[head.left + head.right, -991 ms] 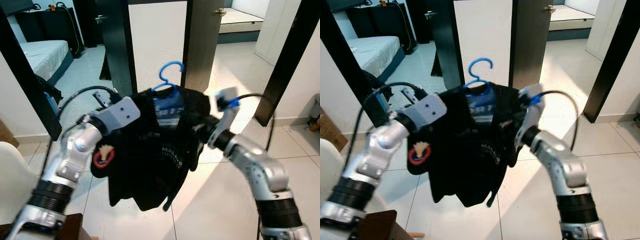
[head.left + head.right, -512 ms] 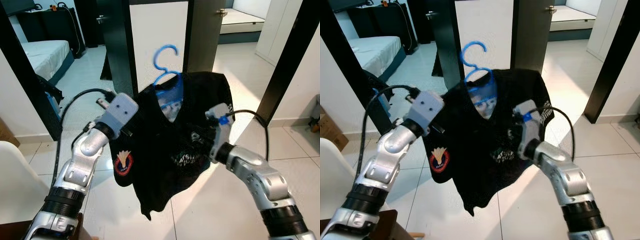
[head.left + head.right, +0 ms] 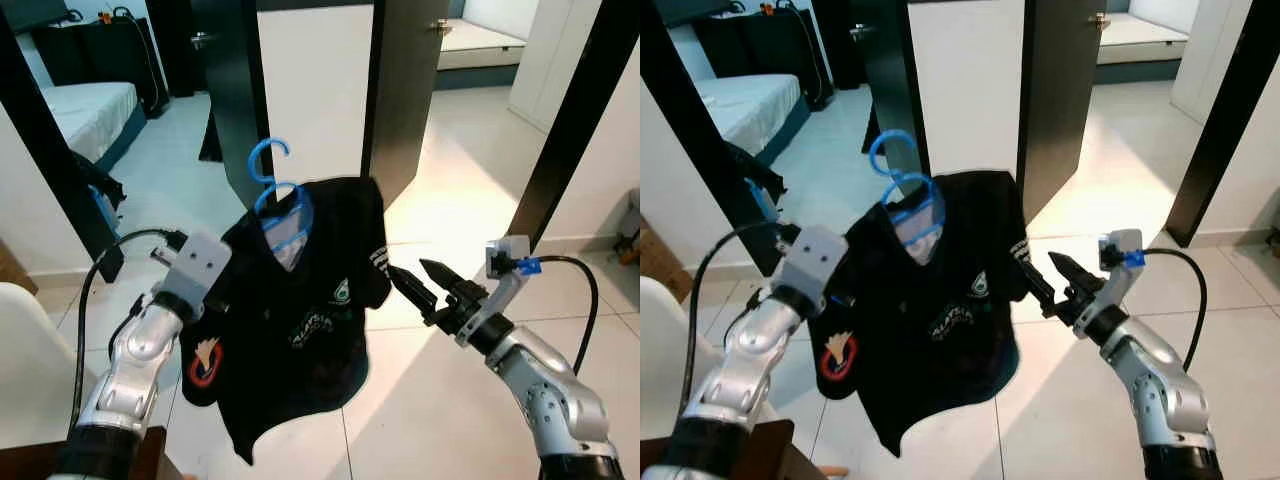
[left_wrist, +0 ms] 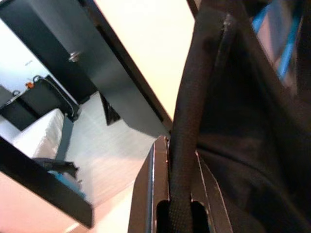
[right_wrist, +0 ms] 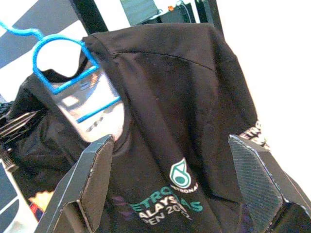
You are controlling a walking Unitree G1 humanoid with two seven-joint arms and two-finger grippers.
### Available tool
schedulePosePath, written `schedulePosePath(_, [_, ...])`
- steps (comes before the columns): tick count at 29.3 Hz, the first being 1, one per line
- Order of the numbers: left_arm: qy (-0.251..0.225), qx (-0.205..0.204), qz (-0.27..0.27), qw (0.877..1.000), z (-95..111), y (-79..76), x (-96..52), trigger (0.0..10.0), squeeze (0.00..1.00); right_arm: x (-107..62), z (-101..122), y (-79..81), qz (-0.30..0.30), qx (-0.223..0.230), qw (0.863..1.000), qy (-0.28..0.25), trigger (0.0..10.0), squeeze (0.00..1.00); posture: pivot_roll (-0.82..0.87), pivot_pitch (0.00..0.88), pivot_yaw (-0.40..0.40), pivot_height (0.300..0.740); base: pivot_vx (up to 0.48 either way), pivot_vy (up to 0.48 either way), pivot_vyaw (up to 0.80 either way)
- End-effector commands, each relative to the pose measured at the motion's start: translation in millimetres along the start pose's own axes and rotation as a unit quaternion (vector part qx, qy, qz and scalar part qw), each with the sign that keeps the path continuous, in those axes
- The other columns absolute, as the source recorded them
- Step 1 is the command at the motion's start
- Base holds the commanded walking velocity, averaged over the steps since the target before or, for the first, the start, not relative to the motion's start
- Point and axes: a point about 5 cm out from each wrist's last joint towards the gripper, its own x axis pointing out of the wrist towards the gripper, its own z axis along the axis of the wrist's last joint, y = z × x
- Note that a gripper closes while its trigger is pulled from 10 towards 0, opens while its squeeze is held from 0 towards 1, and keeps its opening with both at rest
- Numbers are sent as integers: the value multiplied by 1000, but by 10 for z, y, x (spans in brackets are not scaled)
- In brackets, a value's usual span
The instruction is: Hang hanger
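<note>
Nearest, at about 8 o'clock in the head views, the silver left arm rises from the bottom edge with its elbow bent, forearm angled up toward 1 o'clock. Its left gripper [image 4: 180, 204] is clamped on the shoulder seam of a black short-sleeved T-shirt [image 3: 300, 330]; in the left wrist view a fold of that black cloth runs straight between the two black fingers [image 4: 146, 194], pinched tight.

At about 4 o'clock the silver right arm comes up from the lower corner, forearm reaching toward 10 o'clock. Its right gripper [image 3: 422, 284] stands spread wide and holds nothing, tips just beside the shirt's sleeve at the 3 o'clock side, apart from it. In the right wrist view both fingers [image 5: 92, 179] frame the shirt's chest print.

The shirt hangs in mid-air at centre, draped on a blue plastic hanger [image 3: 277, 200] whose hook points up toward 12 o'clock. A round red-and-white badge [image 3: 203, 366] shows on the sleeve near 8 o'clock.

Farther off at 12 o'clock stands a white panel [image 3: 310, 90] between dark door frames [image 3: 400, 90], over pale floor tiles [image 3: 460, 170]. A bed [image 3: 85, 105] lies at 10 o'clock.
</note>
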Motion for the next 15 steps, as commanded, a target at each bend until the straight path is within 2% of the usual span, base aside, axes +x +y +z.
schedulePosePath(1, [-41,-15,24,999,125,76,-3,10000,0,-14,-69,-22,-12,9,1000,4,10000,0,-11,0,7,740,0,0,0])
schedulePosePath(2, [-52,-39,32,997,138,74,-42,10000,0,-20,-124,-36,-24,14,1000,5,10000,0,-12,0,5,740,0,0,0])
schedulePosePath(3, [-52,-39,32,997,138,74,-42,10000,0,-20,-124,-36,-24,14,1000,5,10000,0,-12,0,5,740,0,0,0])
schedulePosePath(4, [-58,-71,29,995,139,17,-91,10000,0,-27,-235,-66,-44,24,999,13,10000,0,-17,0,-2,740,0,0,0])
schedulePosePath(5, [-56,-105,31,992,111,-37,-132,10000,0,-28,-323,-87,-61,34,997,19,10000,0,-13,0,-10,740,0,0,-800])
schedulePosePath(6, [-56,-105,31,992,111,-37,-132,10000,0,-28,-323,-87,-61,34,997,19,10000,0,-13,0,-10,740,0,0,-800])
schedulePosePath(8, [-42,-162,32,985,38,-133,-188,10000,0,-28,-342,-130,-77,49,996,9,10000,0,-9,0,-10,740,0,0,-800])
schedulePosePath(10, [-34,-173,24,984,2,-189,-206,10000,0,-31,-333,-158,-82,54,995,5,10000,0,-5,0,-10,740,0,0,-800])
schedulePosePath(11, [-23,-184,8,983,-43,-268,-229,10000,0,-34,-338,-180,-85,60,995,5,10000,0,-3,0,-11,740,0,0,-800])
schedulePosePath(14, [-16,-186,-2,983,-67,-322,-242,10000,0,-27,-341,-196,-87,65,994,6,10000,0,2,0,-16,740,0,0,-800])
schedulePosePath(15, [-15,-203,-10,979,-69,-342,-238,10000,0,-16,-340,-208,-87,68,994,5,10000,0,8,0,-23,740,0,0,-800])
